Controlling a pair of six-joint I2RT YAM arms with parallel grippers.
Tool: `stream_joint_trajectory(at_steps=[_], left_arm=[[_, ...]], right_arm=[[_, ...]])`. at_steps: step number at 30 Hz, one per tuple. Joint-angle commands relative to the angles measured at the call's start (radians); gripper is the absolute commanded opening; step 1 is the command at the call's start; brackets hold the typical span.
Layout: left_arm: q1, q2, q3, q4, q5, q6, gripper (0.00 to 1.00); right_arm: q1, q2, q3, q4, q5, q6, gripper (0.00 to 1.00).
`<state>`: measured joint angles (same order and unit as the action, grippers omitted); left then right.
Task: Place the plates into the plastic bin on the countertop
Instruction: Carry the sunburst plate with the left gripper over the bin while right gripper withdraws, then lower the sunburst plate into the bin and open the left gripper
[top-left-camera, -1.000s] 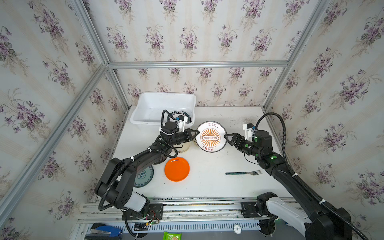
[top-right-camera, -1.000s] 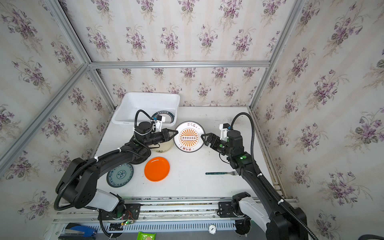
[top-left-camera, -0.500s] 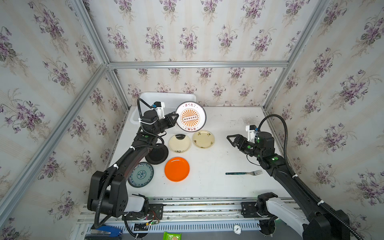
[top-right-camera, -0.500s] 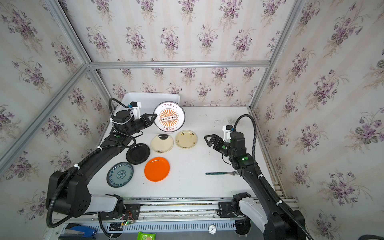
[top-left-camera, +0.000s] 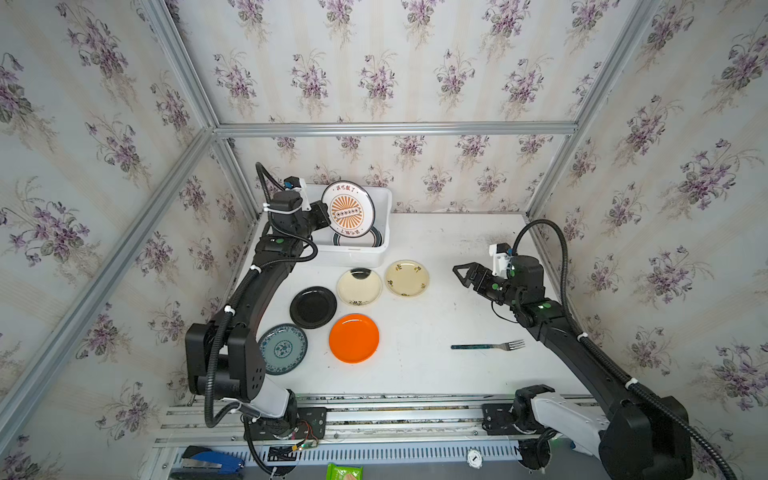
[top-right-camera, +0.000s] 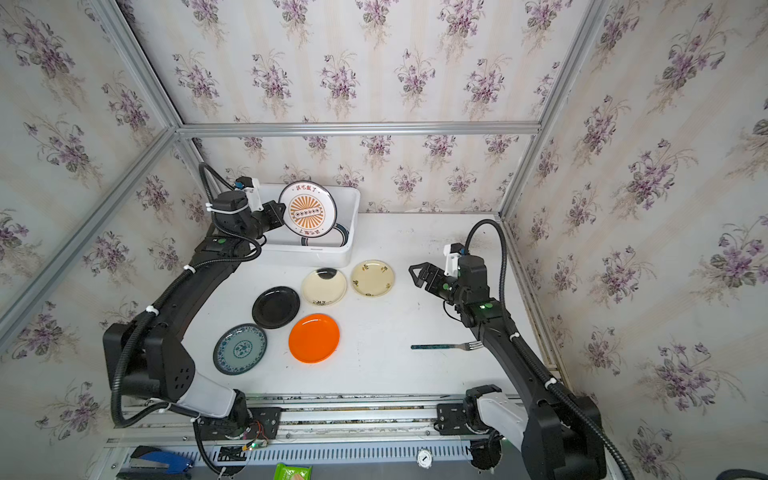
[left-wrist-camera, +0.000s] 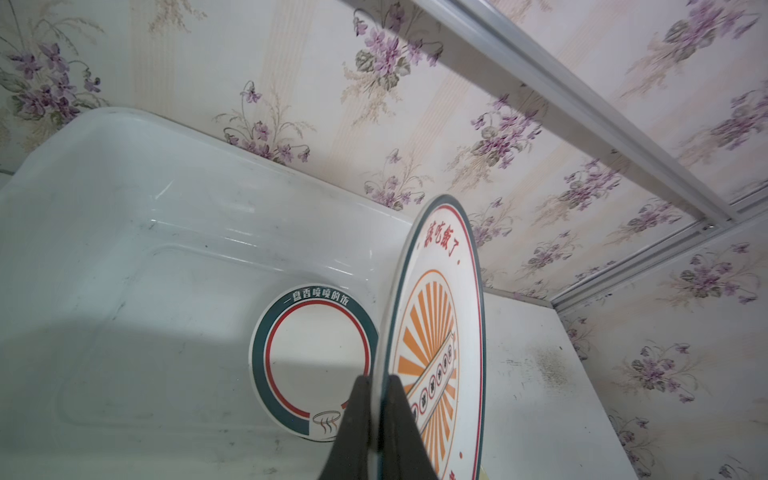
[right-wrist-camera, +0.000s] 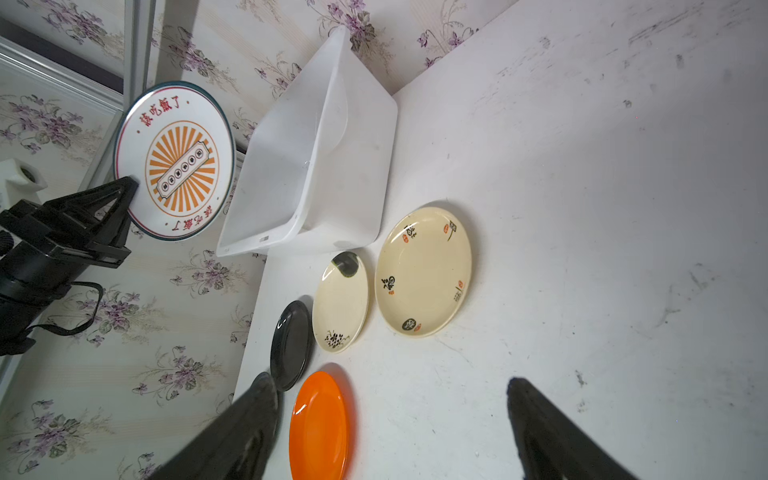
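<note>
top views / left claw (top-left-camera: 325, 217): clamped on the rim of the sunburst plate (top-left-camera: 348, 209); plate is in the air, steeply tilted, over the plastic bin (top-left-camera: 361, 259)
top views / bin content: ring plate (top-left-camera: 377, 240) flat on the bin floor, mostly hidden by the held one
top views / right claw (top-left-camera: 458, 275): jaws apart, empty, over bare desk (top-left-camera: 436, 374), well apart from the bin
top views / left to do: cream plates (top-left-camera: 359, 286), black plate (top-left-camera: 313, 306), orange plate (top-left-camera: 353, 338), blue-green plate (top-left-camera: 282, 348) all on the desk; fork (top-left-camera: 486, 345) not part of it
left wrist / grip: fingers (left-wrist-camera: 397, 411) pinch the plate edge only, a thin bite; plate nearly on edge, ring plate (left-wrist-camera: 316, 353) below and beside it
left wrist / how to do it: roll the wrist till the plate lies flat, face up, lower close onto the ring plate, then let go; released on edge from here it likely bounces or rolls
left wrist / watch: plate sits toward one end of the bin; keep its rim off that end wall going down
right wrist / view: jaws wide; held plate hangs clear above the bin rim, not touching
right wrist / advice: hold off till the left arm clears; nearer cream plate looks the easy next pick
</note>
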<state>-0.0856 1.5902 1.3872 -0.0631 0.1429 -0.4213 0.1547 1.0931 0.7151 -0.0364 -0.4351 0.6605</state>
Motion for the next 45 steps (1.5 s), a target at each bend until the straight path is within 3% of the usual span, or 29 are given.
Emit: stream_joint_trajectory(at_steps=[1, 20, 40, 42, 45], left_arm=[[0.005, 0.06, 0.057, -0.045, -0.049, 0.037, 0.01], [0.01, 0.435, 0.34, -0.181, 0.122, -0.014, 0.02], [0.0, 0.533, 0.377, -0.239, 0.201, 0.006, 0.09], [-0.001, 0.544, 0.384, -0.25, 0.206, 0.009, 0.13], [-0.006, 0.556, 0.407, -0.293, 0.19, 0.045, 0.29]], right_arm=[[-0.007, 0.025, 0.043, 0.018, -0.005, -0.053, 0.89], [-0.026, 0.133, 0.104, 0.012, -0.027, -0.062, 0.89], [-0.068, 0.243, 0.138, 0.019, -0.098, 0.008, 0.86], [-0.076, 0.254, 0.14, 0.024, -0.112, 0.014, 0.85], [-0.086, 0.268, 0.147, 0.026, -0.129, 0.024, 0.84]])
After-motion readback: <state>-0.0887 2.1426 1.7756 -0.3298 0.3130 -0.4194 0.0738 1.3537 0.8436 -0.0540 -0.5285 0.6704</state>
